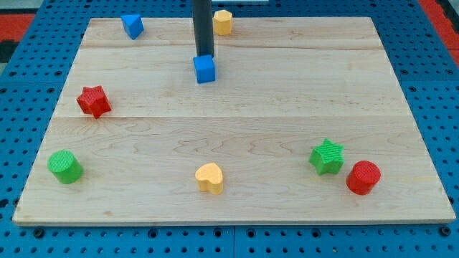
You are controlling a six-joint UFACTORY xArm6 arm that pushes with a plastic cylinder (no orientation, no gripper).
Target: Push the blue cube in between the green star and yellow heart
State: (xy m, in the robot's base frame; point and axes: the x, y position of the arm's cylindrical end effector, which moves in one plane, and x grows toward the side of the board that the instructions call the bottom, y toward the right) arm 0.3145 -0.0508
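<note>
**A:** Checking position: where's my tip [204, 56]?

**B:** Touching the blue cube [205, 69] at its 12 o'clock side, upper middle of the bench [237, 115].

**A:** Targets?

**B:** Green star [327, 157] at 4 o'clock from the cube, yellow heart [209, 178] at 6 o'clock, both well apart from it.

**A:** End effector state?

**B:** Plain rod, no jaws to be apart or together. Red cylinder [363, 177] sits just beside the star.

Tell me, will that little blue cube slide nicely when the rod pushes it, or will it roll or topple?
Probably it slides: the blue cube sits flat on the smooth wooden board, so rolling seems unlikely. It looks squat, so toppling is doubtful. My tip meets it at the top side, slightly off-centre perhaps, so it may twist a little.
</note>
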